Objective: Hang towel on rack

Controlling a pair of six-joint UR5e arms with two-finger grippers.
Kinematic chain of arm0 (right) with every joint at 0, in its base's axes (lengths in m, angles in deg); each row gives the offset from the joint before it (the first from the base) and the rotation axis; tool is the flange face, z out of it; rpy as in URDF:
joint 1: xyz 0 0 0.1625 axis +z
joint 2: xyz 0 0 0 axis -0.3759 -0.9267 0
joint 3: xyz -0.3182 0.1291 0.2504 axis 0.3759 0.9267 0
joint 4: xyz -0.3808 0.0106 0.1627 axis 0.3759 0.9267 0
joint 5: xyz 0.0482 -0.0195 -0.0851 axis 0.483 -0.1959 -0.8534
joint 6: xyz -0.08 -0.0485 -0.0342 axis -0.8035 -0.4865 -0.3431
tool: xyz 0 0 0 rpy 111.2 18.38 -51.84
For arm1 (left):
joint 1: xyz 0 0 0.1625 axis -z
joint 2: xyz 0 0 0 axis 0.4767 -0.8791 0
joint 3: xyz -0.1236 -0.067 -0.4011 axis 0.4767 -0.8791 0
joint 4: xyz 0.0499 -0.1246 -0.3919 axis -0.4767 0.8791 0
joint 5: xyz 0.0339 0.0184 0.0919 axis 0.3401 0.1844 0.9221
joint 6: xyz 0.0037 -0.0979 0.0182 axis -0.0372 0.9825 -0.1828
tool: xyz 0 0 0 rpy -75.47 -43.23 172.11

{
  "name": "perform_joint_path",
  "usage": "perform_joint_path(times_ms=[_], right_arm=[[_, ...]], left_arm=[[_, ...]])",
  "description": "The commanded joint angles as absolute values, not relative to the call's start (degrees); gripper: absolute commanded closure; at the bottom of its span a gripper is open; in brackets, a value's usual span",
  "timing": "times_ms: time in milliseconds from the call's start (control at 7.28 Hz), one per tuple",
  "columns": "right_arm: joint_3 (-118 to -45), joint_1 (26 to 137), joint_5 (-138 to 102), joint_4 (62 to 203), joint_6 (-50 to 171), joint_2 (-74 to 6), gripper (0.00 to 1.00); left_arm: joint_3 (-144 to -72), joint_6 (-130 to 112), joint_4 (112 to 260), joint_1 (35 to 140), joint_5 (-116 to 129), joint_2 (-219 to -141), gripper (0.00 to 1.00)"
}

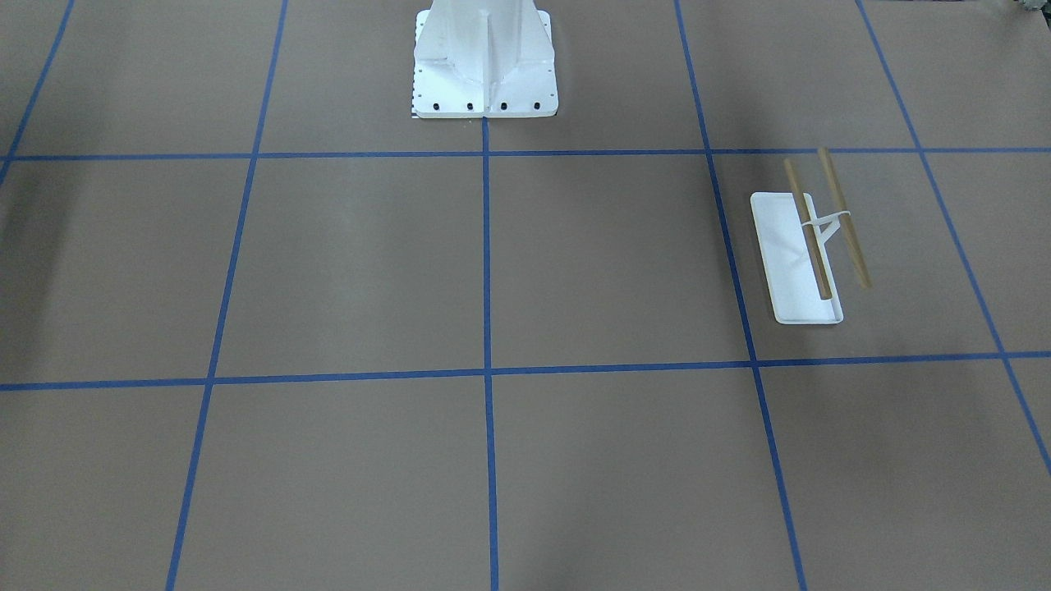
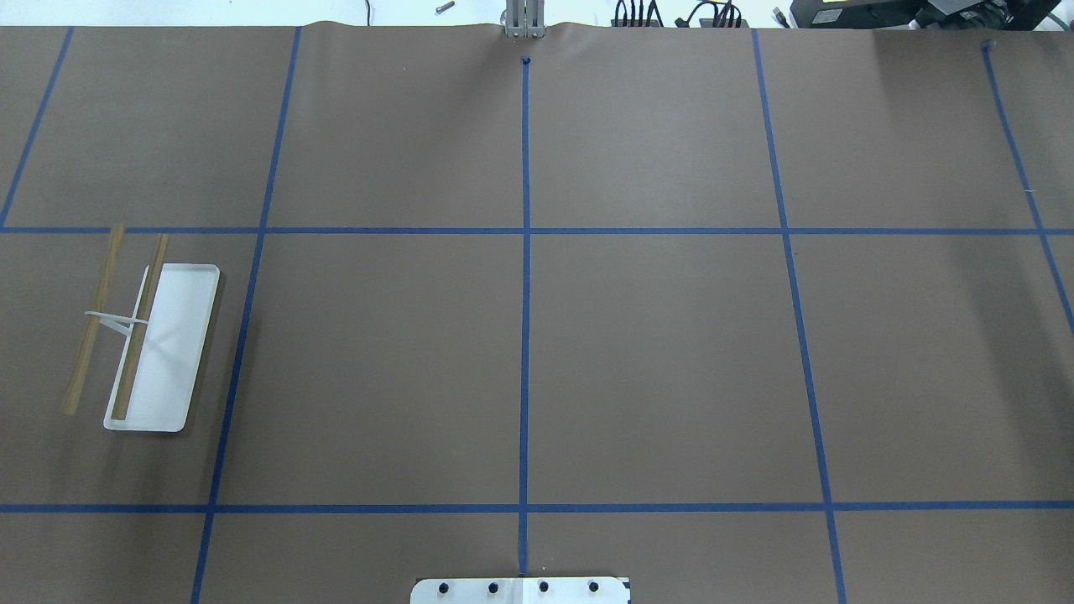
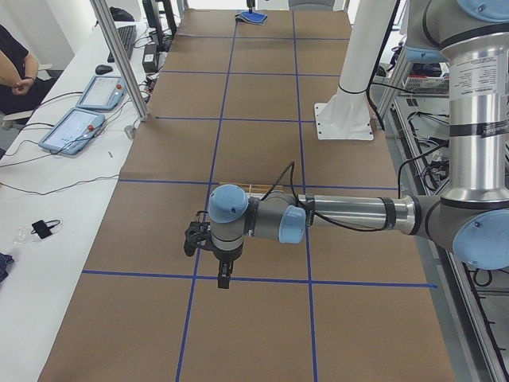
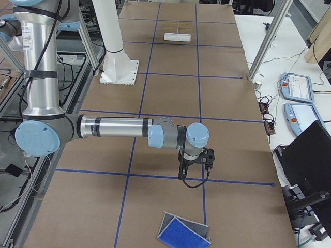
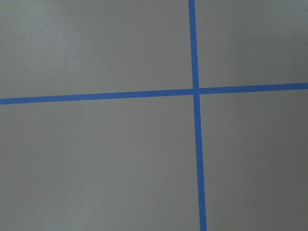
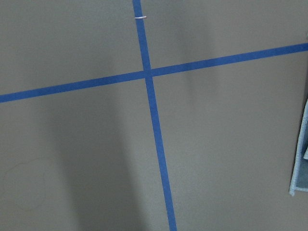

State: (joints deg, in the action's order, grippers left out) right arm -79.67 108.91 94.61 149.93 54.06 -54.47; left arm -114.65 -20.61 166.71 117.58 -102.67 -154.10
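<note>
The towel (image 4: 183, 231) lies flat on the tabletop (image 4: 93, 206) with one corner turned over to show grey. It sits beyond the right end effector (image 4: 182, 174), toward the robot's right end, near it but apart. That wrist's camera catches only the cloth's pale edge at the side of its view, so I judge the arm is not yet lined up over it.

The rack (image 2: 176, 335) stands well away at the other end, on the left arm's side. From the side it is mostly hidden behind that arm's wrist, just past the left end effector (image 3: 223, 281). Its two rods (image 2: 138, 327) sit raised on the fork with their ends free, one over the tray and one overhanging it. That leaves room for a cloth to drape down either side.

Both end effectors hang pointing down over the tape (image 6: 154, 120) lines, and no cloth hangs from either. Only the side cameras show them, so I cannot tell whether either is spread or closed.

With the towel and rack at opposite ends, the right arm looks like the one to pick up. The cloth then has to cross the tabletop, perhaps by a hand-over.
</note>
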Motion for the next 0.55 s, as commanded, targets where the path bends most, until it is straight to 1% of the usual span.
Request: perform_joint_path(times_ms=[0,412], right_arm=[[-79.6,108.9,94.5,149.8,53.9,-54.8,0.00],[-80.1,108.9,94.5,149.8,54.0,-54.7,0.00]], left_arm=[[-115.3,-20.7,166.7,117.6,-102.9,-153.7,0.01],[-115.3,-20.6,166.7,117.6,-102.9,-153.7,0.01]])
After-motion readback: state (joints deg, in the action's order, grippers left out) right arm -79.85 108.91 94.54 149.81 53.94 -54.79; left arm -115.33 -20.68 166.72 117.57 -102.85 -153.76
